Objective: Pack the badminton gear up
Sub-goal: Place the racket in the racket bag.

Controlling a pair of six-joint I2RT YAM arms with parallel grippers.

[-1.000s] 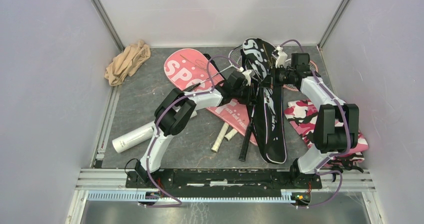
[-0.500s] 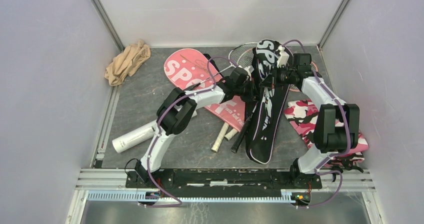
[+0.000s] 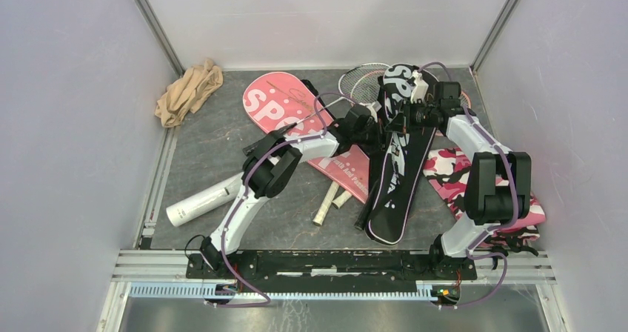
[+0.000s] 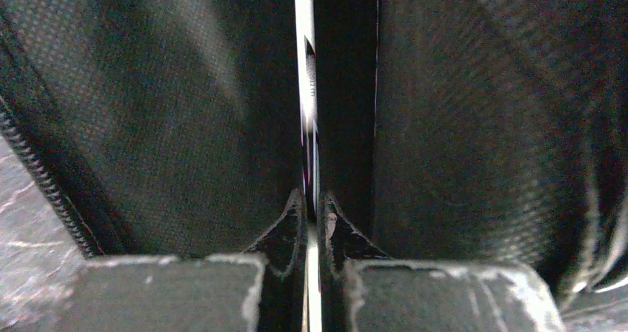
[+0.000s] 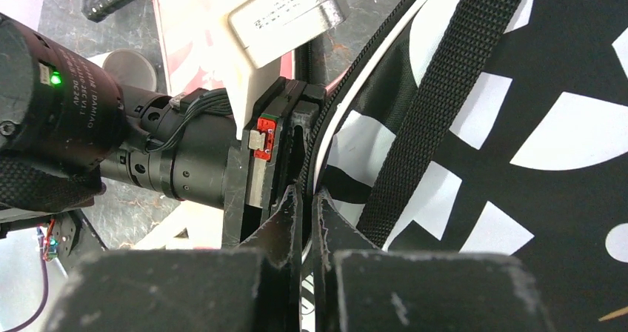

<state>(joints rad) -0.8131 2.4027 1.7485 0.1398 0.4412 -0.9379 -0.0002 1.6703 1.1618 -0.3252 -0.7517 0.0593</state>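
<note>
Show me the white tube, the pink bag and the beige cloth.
white tube [image 3: 200, 201], top view, middle of its body.
pink bag [image 3: 272, 102], top view, lettered round head.
beige cloth [image 3: 189, 91], top view, centre of the bundle.

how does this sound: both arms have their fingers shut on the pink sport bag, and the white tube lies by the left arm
No: the left fingers are shut on a racket's shaft and the right fingers on the black bag, at its edge, clearest in the right wrist view. The pink bag lies flat, ungripped, in the top view. The white tube does lie by the left arm.
</note>
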